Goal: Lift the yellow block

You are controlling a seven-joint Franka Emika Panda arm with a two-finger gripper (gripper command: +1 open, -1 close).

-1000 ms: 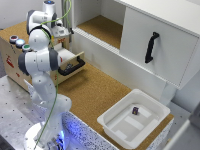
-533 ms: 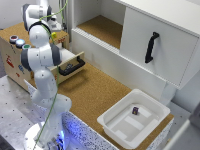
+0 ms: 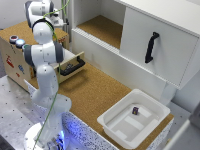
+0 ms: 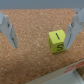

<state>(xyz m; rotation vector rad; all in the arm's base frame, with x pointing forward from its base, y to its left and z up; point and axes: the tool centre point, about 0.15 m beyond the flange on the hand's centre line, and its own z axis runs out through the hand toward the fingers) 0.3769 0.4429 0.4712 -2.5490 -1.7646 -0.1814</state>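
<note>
A cork-topped surface (image 4: 35, 35) carries the yellow block (image 4: 57, 41), apparently resting flat.

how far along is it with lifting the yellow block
Done: the open pincer is positioned over the yellow block. In hand: nothing is gripped; the block sits on the cork surface between the fingers, nearer one of them. Left: close on the block and lift it.

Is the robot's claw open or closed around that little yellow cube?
Open. The gripper fingers stand wide apart, the yellow cube untouched between them.
</note>
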